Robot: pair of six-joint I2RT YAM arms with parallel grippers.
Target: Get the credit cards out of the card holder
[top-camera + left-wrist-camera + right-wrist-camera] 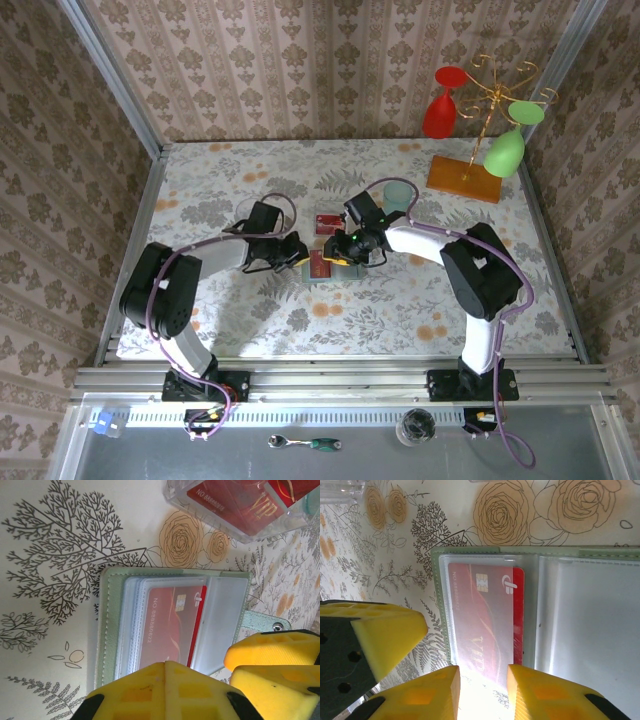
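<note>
The card holder [320, 268] lies open on the desk [210, 195] between my two grippers, with a red card [480, 625] tucked in its clear sleeve. My right gripper [483, 692] is spread, its yellow fingers [545, 696] over the card's near end. My left gripper [291, 250] sits at the holder's other side. A yellow finger [165, 690] overlaps the holder's edge there, and this gripper is nearly closed. Just beyond the holder a clear tray [210, 524] holds more red cards [235, 507]. A teal cup [398, 194] stands near the tray, and a glass rack [465, 176] stands well apart from them.

Damask-papered walls [300, 70], floral tablecloth [260, 315]
</note>
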